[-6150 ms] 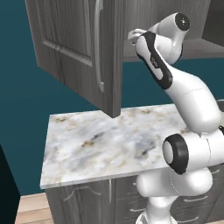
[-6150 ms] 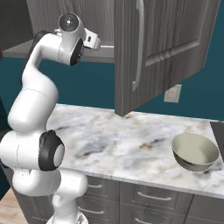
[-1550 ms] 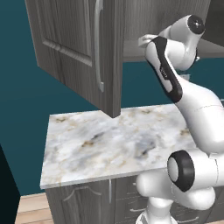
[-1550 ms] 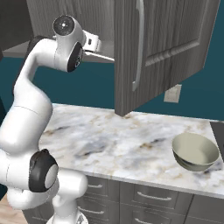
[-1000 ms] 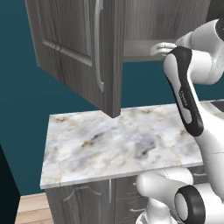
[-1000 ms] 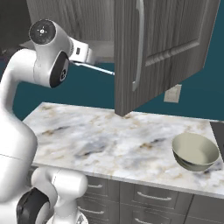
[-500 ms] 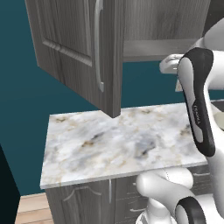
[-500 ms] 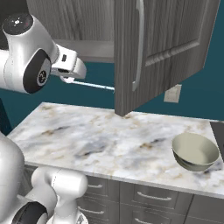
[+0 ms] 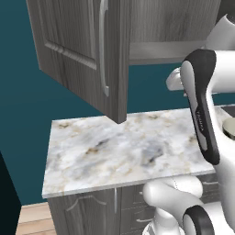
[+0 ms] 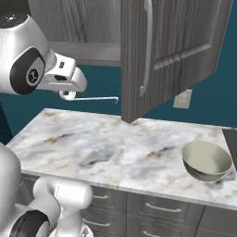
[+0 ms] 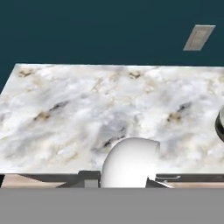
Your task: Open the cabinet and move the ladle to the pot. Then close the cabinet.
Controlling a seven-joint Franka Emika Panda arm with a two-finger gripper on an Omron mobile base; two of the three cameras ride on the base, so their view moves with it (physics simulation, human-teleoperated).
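Ladle (image 10: 95,98) out of the open cabinet (image 10: 176,51), carried clear | gripper (image 10: 69,95) clamped on its handle | pot (image 10: 206,160) on the marble counter (image 10: 111,148), well apart | next: carry across.

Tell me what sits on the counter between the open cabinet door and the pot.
Nothing: in the right base view the marble counter is bare from below the cabinet door to the pot.

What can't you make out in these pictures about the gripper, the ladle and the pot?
- Gripper: right base view, fingertips hidden behind the white hand; the grip itself is unreadable.
- Ladle: right base view, a thin rod shows; its bowl is hidden by the hand.
- Pot: hand view, cut off by the right edge; left base view, behind the arm.
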